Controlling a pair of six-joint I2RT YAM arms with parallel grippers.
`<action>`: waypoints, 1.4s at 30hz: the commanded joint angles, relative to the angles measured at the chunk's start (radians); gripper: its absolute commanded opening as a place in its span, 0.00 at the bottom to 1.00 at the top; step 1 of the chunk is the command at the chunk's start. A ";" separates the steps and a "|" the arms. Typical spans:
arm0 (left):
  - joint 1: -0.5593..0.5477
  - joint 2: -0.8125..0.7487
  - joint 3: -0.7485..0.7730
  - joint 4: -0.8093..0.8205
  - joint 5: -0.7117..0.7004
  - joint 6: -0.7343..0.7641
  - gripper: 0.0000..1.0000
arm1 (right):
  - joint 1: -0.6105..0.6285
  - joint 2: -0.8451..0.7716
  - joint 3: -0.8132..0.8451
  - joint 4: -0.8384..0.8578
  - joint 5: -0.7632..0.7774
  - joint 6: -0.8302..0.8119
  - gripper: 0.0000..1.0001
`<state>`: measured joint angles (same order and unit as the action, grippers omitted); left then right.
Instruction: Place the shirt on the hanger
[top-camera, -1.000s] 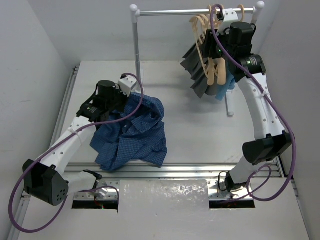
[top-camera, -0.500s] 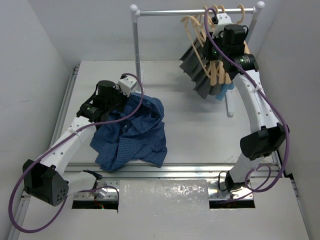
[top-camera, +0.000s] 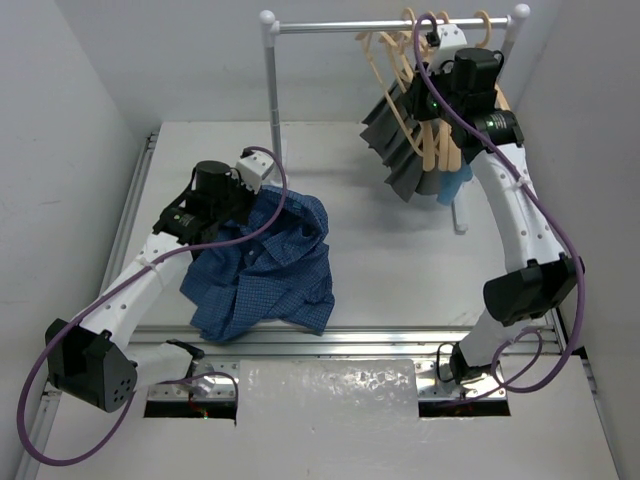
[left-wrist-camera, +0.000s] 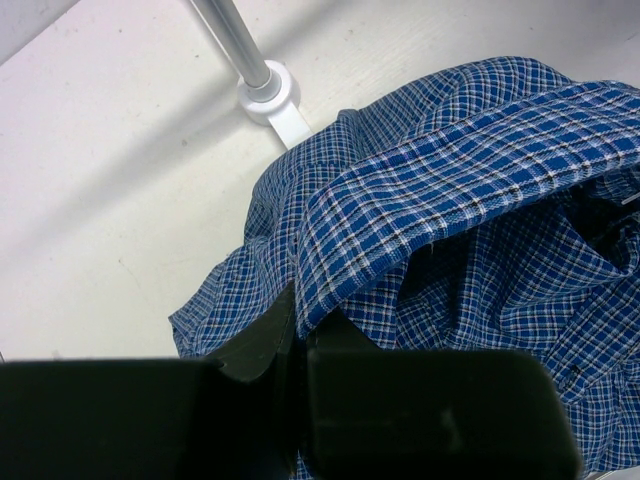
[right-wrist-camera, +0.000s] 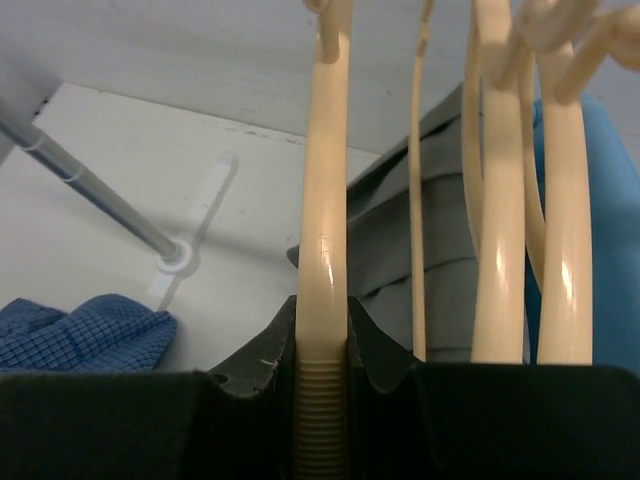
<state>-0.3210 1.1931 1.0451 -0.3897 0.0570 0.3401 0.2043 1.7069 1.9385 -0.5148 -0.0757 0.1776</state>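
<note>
Up at the rail (top-camera: 390, 24), clamped on the hanger (right-wrist-camera: 322, 200) with the right claw (right-wrist-camera: 322, 335); on the table (top-camera: 400, 270), pinching the heaped shirt (left-wrist-camera: 480, 170) with the left claw (left-wrist-camera: 300, 325). Fetching step, seemingly; next, unhooking and lowering toward the collar.

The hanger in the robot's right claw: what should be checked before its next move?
1. Right gripper shut on the hanger: ok.
2. Left gripper pinching the shirt: ok.
3. Hanger lifted off the rail: not yet, the claw is still among the hangers at the rail.
4. Held hanger apart from the other hangers: not yet, it is still in the bunch.
5. Shirt spread open for the hanger: not ok, it lies crumpled on the table.
</note>
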 joint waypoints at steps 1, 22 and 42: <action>0.002 -0.026 0.024 0.023 0.003 0.011 0.00 | -0.006 -0.078 0.016 0.085 -0.140 -0.024 0.00; 0.003 0.126 0.105 -0.005 -0.006 0.002 0.00 | 0.021 -0.397 -0.453 0.191 -0.700 -0.040 0.00; 0.026 0.344 0.300 -0.035 -0.098 -0.003 0.00 | 0.032 -0.822 -0.866 -0.133 -0.705 -0.061 0.00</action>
<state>-0.3038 1.5330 1.2987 -0.4454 -0.0212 0.3389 0.2310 0.9005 1.0851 -0.6128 -0.7338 0.1329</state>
